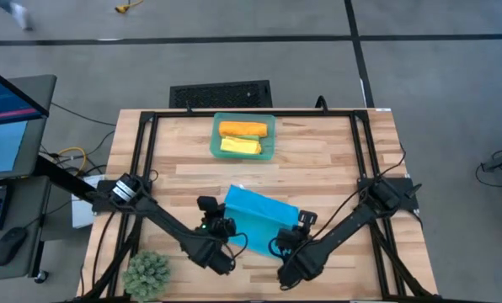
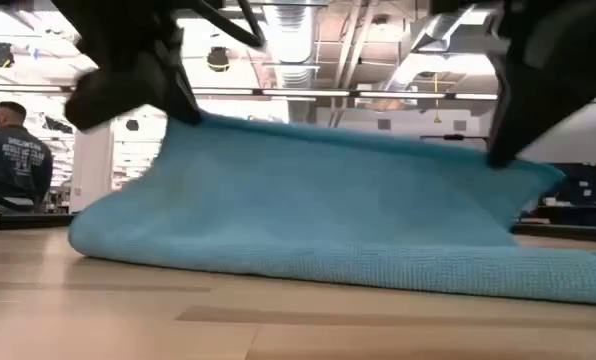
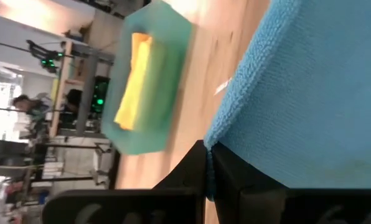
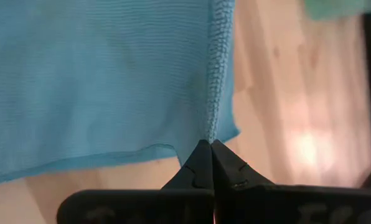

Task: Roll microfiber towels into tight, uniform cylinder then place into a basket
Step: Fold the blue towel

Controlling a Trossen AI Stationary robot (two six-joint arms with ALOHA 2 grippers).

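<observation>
The wooden table (image 1: 318, 160) is taken as the landmark throughout. The blue towel (image 1: 261, 217) is spread near the table's front edge, about midway across, with its front hem raised off the wood and its far part resting on the surface, as is seen in the low view. The basket (image 1: 272, 145) is set near the table's back edge, well apart from the towel; an orange roll (image 1: 242, 129) and a yellow roll (image 1: 240, 146) are laid side by side in it, touching. A spiky green plant ball (image 1: 146, 273) is found at the table's front left corner and is not involved.

The towel's front left corner is pinched by the left gripper (image 3: 209, 171), whose fingers are closed on the hem. The front right corner is pinched likewise by the right gripper (image 4: 209, 152), fingers closed on the cloth.

The step in hand is judged to be the start of the roll on the third towel: the front edge has been picked up at both corners. What is called for next is that both corners be carried forward evenly toward the table's back and turned over onto the cloth, so that a straight, tight first fold is formed. Uneven travel would likely give a skewed roll.
</observation>
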